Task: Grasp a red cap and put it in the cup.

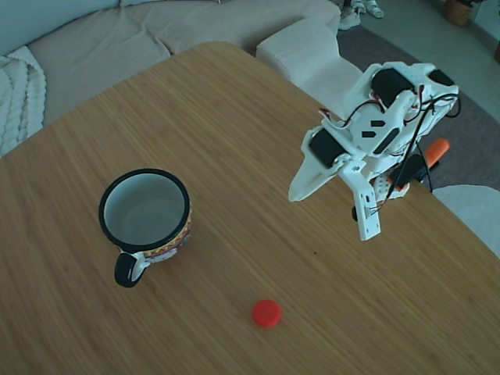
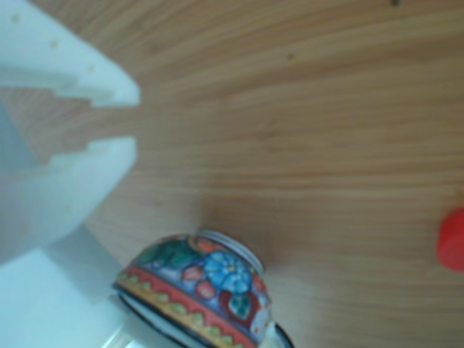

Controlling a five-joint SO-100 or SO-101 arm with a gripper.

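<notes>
In the fixed view the red cap (image 1: 266, 312) lies flat on the wooden table near the front, right of the cup. The cup (image 1: 145, 215) stands upright on the left, white with a black rim, its black handle pointing to the front; its inside looks empty. My white gripper (image 1: 334, 211) hangs above the table on the right, well away from the cap and cup, shut with nothing between its jaws. The other view shows a white finger (image 2: 72, 181) at the left, the cup's patterned band (image 2: 210, 279) at the bottom and the red cap (image 2: 453, 239) at the right edge.
An orange part of the arm (image 1: 434, 151) sticks out behind the gripper. The table's rounded edge (image 1: 461, 211) runs close behind the arm on the right. A beige sofa (image 1: 141, 39) and a white cushion (image 1: 305, 51) stand beyond the far edge.
</notes>
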